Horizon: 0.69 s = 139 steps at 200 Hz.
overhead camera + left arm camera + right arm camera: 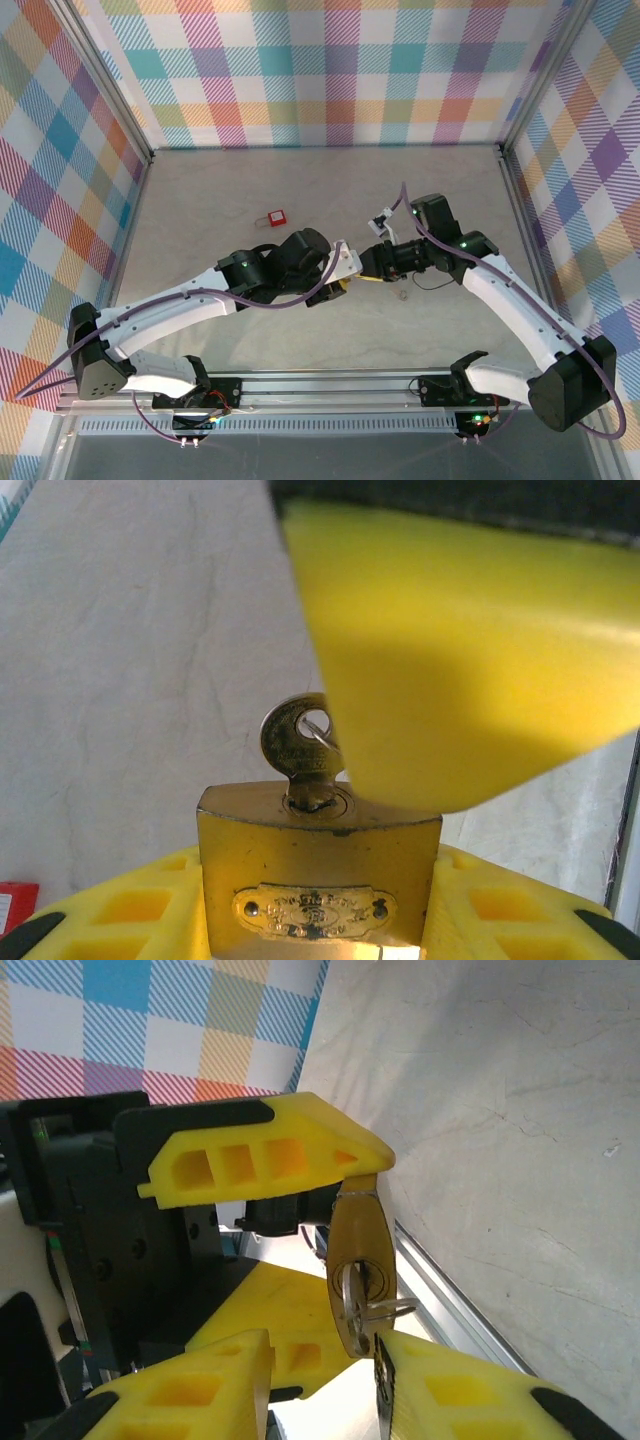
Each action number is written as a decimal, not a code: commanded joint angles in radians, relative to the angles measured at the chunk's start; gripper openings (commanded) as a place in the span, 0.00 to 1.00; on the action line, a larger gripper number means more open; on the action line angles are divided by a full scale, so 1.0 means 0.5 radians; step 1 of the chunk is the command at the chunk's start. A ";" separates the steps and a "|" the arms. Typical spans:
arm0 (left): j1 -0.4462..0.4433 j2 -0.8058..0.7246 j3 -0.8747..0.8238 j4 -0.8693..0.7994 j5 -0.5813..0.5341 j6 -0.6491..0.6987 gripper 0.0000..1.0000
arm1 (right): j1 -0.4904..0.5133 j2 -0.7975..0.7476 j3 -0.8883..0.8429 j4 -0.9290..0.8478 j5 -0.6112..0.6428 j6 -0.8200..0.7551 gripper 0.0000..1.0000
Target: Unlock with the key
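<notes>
Brass padlock (318,865) (oval nameplate) clamped in left gripper (318,925); key (296,742) seated; right gripper (322,1360) narrowly open about its bow.

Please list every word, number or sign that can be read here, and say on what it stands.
Nothing can be read for certain.
Plate on the brass padlock: raised lettering, too blurred.
Key head: stamped marks, too blurred.
Small red object on the table: too small to tell.
</notes>
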 commanded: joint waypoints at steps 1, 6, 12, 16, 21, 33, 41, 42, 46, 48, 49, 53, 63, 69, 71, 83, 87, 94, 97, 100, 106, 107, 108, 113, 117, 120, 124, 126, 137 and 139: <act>-0.012 -0.010 0.093 0.037 0.007 0.050 0.00 | 0.002 0.046 -0.022 0.046 -0.005 0.047 0.30; -0.013 -0.011 0.091 0.037 -0.001 0.053 0.00 | 0.005 0.058 -0.023 0.051 0.001 0.058 0.29; -0.016 -0.009 0.090 0.037 -0.005 0.059 0.00 | 0.004 0.071 -0.026 0.058 0.002 0.076 0.27; -0.019 -0.007 0.088 0.036 -0.010 0.062 0.00 | 0.003 0.080 -0.026 0.065 -0.002 0.089 0.26; -0.021 -0.008 0.086 0.037 -0.013 0.063 0.00 | 0.003 0.086 -0.026 0.073 0.003 0.101 0.25; -0.032 -0.005 0.080 0.042 -0.026 0.072 0.00 | 0.003 0.107 -0.029 0.099 -0.003 0.138 0.23; -0.034 -0.002 0.077 0.043 -0.030 0.077 0.00 | 0.004 0.118 -0.022 0.102 0.001 0.145 0.22; -0.036 -0.002 0.077 0.043 -0.030 0.078 0.00 | 0.004 0.118 -0.023 0.102 0.001 0.146 0.22; -0.039 0.002 0.074 0.044 -0.034 0.081 0.00 | 0.003 0.122 -0.020 0.100 0.006 0.152 0.22; -0.040 0.001 0.074 0.041 -0.038 0.083 0.00 | 0.002 0.122 -0.020 0.103 0.011 0.155 0.22; -0.040 0.001 0.074 0.041 -0.040 0.085 0.00 | 0.002 0.122 -0.020 0.103 0.011 0.155 0.22; -0.047 0.004 0.071 0.044 -0.047 0.090 0.00 | 0.003 0.127 -0.018 0.107 0.008 0.162 0.21; -0.057 0.012 0.063 0.041 -0.077 0.106 0.00 | 0.004 0.133 -0.020 0.125 0.004 0.190 0.20; -0.062 0.016 0.062 0.037 -0.095 0.110 0.00 | 0.003 0.137 -0.016 0.133 0.001 0.203 0.18; -0.064 0.016 0.058 0.037 -0.101 0.115 0.00 | 0.002 0.140 -0.017 0.137 0.000 0.210 0.17; -0.074 0.023 0.048 0.041 -0.128 0.129 0.00 | 0.003 0.150 -0.017 0.138 0.003 0.233 0.16; -0.077 0.023 0.042 0.045 -0.139 0.135 0.00 | 0.004 0.154 -0.017 0.142 0.001 0.242 0.14; -0.088 0.026 0.032 0.054 -0.169 0.145 0.00 | 0.003 0.161 -0.021 0.154 -0.012 0.260 0.12; -0.094 0.026 0.027 0.060 -0.186 0.152 0.00 | 0.004 0.162 -0.025 0.161 -0.018 0.268 0.11; -0.101 0.026 0.021 0.066 -0.204 0.162 0.00 | 0.004 0.165 -0.028 0.166 -0.025 0.278 0.11; -0.119 0.026 0.012 0.080 -0.247 0.180 0.00 | 0.003 0.169 -0.034 0.170 -0.035 0.291 0.10; -0.123 0.026 0.009 0.083 -0.252 0.186 0.00 | 0.004 0.169 -0.033 0.171 -0.035 0.292 0.10; -0.126 0.027 0.008 0.086 -0.259 0.190 0.00 | 0.004 0.169 -0.035 0.173 -0.036 0.296 0.10; -0.142 0.030 -0.004 0.102 -0.305 0.211 0.00 | 0.003 0.168 -0.040 0.180 -0.040 0.314 0.09; -0.159 0.031 -0.013 0.117 -0.342 0.231 0.00 | 0.002 0.168 -0.048 0.190 -0.047 0.330 0.08; -0.169 0.032 -0.021 0.128 -0.370 0.245 0.00 | 0.002 0.170 -0.053 0.199 -0.057 0.343 0.07; -0.184 0.033 -0.034 0.148 -0.414 0.262 0.00 | 0.002 0.174 -0.059 0.213 -0.071 0.364 0.06; -0.194 0.035 -0.040 0.158 -0.442 0.272 0.00 | 0.002 0.177 -0.062 0.220 -0.078 0.375 0.06; -0.244 0.035 -0.090 0.236 -0.575 0.340 0.00 | 0.002 0.191 -0.079 0.265 -0.115 0.452 0.04; -0.252 0.035 -0.099 0.250 -0.599 0.352 0.00 | 0.002 0.192 -0.083 0.275 -0.118 0.467 0.04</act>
